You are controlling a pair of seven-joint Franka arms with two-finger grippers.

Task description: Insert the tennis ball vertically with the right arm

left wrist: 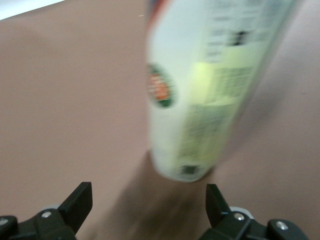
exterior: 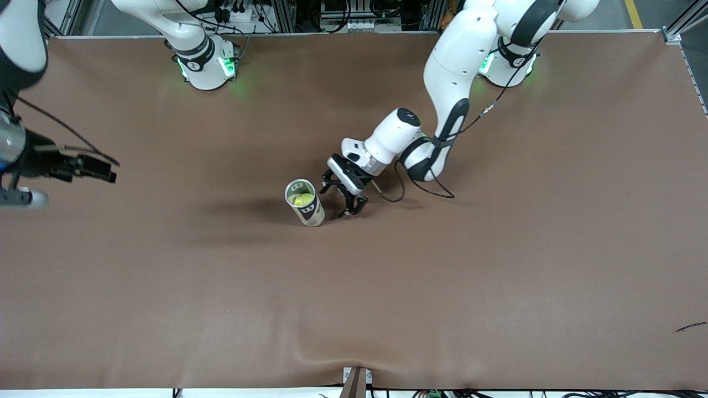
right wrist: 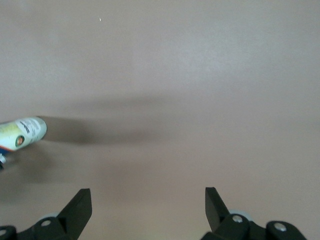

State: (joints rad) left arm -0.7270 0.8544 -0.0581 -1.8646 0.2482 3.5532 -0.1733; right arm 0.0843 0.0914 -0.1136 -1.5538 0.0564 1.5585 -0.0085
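A tennis ball [exterior: 300, 199] lies inside an open-topped can [exterior: 305, 203] that stands upright mid-table. My left gripper [exterior: 338, 198] is low beside the can, toward the left arm's end of the table, open, with nothing between its fingers. In the left wrist view the can [left wrist: 200, 90] stands blurred just past the left gripper [left wrist: 149, 200]. My right gripper [exterior: 108, 171] hangs open and empty over the right arm's end of the table, well away from the can. Its wrist view shows the right gripper [right wrist: 148, 202] over bare mat, with the can [right wrist: 22, 132] at the picture's edge.
A brown mat [exterior: 498, 276] covers the table, with a ripple near its front edge. A small dark scrap [exterior: 690, 327] lies near the front corner at the left arm's end. A bracket [exterior: 355, 381] sits at the middle of the front edge.
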